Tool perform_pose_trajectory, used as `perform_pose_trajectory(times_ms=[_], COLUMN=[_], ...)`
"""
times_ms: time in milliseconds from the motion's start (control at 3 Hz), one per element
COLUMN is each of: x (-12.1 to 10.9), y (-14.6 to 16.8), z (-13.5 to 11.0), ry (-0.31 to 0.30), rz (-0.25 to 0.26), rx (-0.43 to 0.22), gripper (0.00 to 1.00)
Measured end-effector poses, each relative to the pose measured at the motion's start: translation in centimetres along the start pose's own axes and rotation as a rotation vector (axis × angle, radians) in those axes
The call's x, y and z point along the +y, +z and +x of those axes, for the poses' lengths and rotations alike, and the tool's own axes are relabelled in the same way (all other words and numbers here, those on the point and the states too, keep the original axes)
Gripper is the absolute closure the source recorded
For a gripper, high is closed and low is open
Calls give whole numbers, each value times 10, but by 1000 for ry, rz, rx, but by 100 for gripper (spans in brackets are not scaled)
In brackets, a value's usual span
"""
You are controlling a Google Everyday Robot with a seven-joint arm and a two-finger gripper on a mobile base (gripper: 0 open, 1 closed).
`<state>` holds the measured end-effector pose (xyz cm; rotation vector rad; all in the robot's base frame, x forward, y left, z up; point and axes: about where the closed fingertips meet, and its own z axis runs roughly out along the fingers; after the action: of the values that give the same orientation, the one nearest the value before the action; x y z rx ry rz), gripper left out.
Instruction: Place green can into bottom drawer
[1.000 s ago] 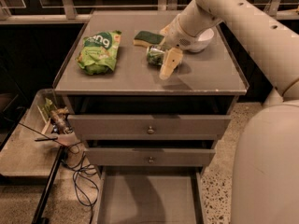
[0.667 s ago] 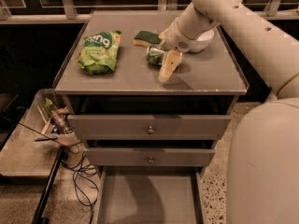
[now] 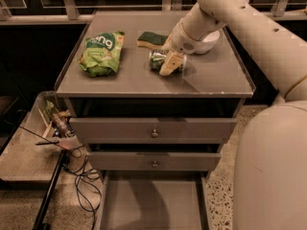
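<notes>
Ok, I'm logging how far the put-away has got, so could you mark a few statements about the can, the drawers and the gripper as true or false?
1. The dark-green patterned drink can lies on the grey cabinet top. True.
2. The lowest grey drawer is pushed shut. False: it stands pulled out, its flat floor showing.
3. The gripper is down at the can on the cabinet top. True.
4. The bright-green crinkly snack bag lies in that drawer. False: it lies on the cabinet top, left of the can in the view.
5. The green-topped yellow sponge is stacked on the can. False: it lies flat on the cabinet top behind the can.
</notes>
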<state>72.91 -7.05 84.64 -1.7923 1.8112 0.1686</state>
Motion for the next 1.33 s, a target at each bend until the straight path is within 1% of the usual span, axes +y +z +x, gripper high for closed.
perform_pose_trajectory(times_ms=[667, 1000, 1333], x=[0, 0, 1], y=[0, 1, 0], z=[0, -1, -5], ry=[0, -2, -5], rz=[0, -3, -12], rx=[0, 0, -6], gripper=[87, 100, 100])
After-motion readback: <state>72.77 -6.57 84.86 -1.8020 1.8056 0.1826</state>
